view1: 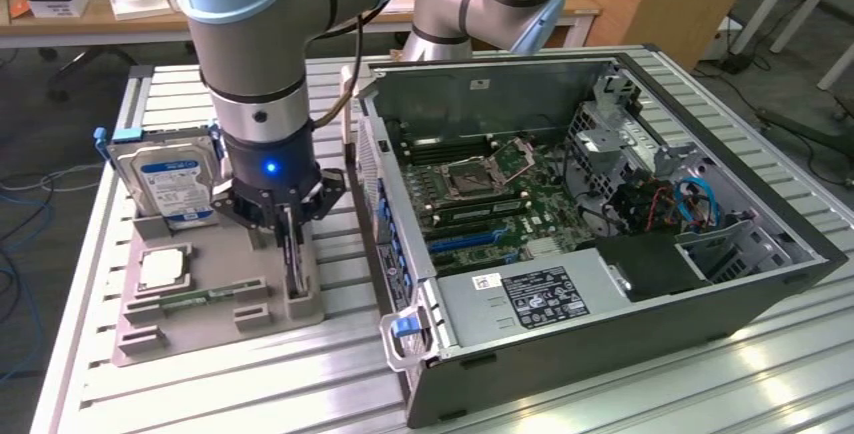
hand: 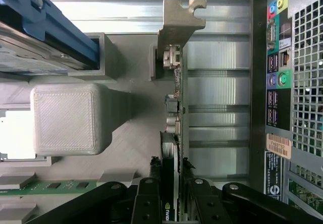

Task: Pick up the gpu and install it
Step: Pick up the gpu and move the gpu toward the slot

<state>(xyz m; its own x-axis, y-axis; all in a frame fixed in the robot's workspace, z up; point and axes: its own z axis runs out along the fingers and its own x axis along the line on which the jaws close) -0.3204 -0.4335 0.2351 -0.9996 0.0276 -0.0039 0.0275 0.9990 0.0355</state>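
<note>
I see a ribbed metal table (view1: 601, 394) carrying the open computer case (view1: 747, 284) and, just beside it, a gray holder (view1: 200, 329); the room between them looks tight. The gpu (hand: 174, 108) stands on edge in the holder's slot. I judge it light, stiff and fragile, best gripped by the bare board edge. My claw (hand: 171, 166) pinches it across the cooler and the board's back.

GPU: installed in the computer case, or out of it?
Out. The gpu stands on edge in the grey holder beside the case, with the gripper closed on its sides.
</note>
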